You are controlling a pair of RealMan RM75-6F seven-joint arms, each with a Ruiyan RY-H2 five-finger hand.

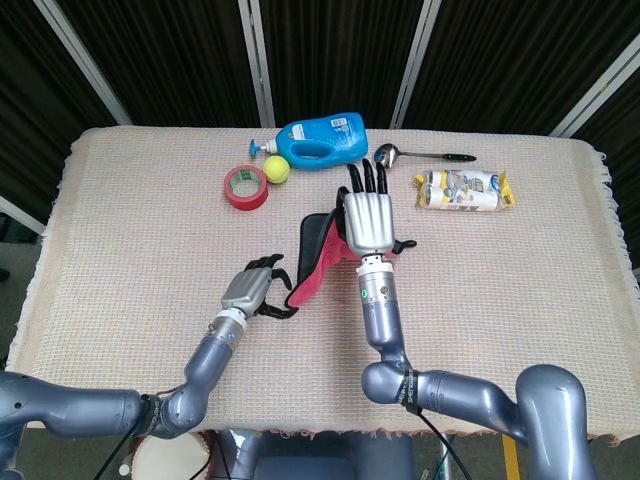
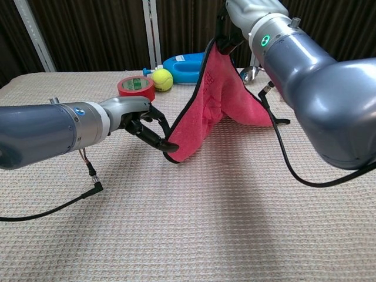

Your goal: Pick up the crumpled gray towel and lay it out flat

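Observation:
The towel (image 1: 318,255) is pinkish-red on one face and dark on the other, with a black hem. It hangs above the table from my right hand (image 1: 368,218), which grips its top edge; in the chest view the towel (image 2: 217,100) drapes down from that hand (image 2: 230,28) at the top of the frame. My left hand (image 1: 256,290) is at the towel's lowest corner, just above the table. In the chest view the left hand (image 2: 144,120) has its dark fingers curled around that corner.
At the back of the beige woven table cover (image 1: 120,230) lie a blue detergent bottle (image 1: 322,140), a yellow tennis ball (image 1: 276,171) and a red tape roll (image 1: 245,187). A spoon (image 1: 420,154) and a snack packet (image 1: 463,190) lie to the back right.

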